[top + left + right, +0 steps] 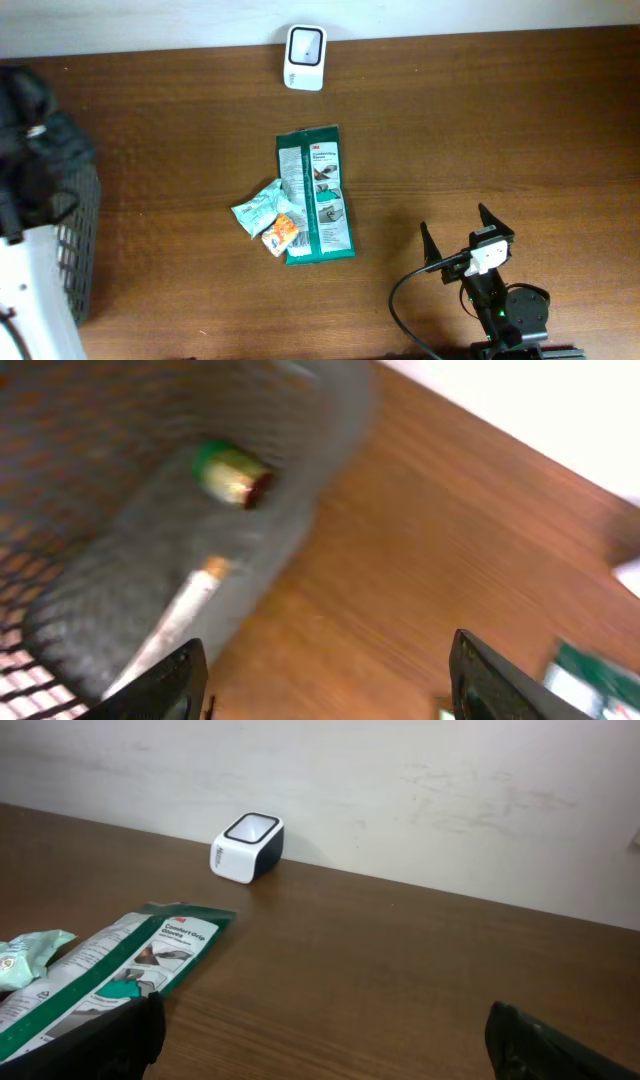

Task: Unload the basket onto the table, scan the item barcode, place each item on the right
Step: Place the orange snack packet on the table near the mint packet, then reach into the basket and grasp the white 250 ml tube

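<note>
Far left: my left gripper (328, 655) by mesh basket (75, 250), fingers spread, nothing between. Centre of table (500, 130): green packet (316, 195) lies flat, pale pouch (257, 208) and orange sachet (281, 232) touching its left edge. Scanner (304, 45) beyond, at far edge. Near right: my right gripper (455, 228) spread wide, empty.

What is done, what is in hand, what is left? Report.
Done, seemingly: a green-capped item lies in the basket by the open left gripper. In hand: nothing; the right gripper is open too. Left: the green packet and small packets on the table, apart from the scanner.
</note>
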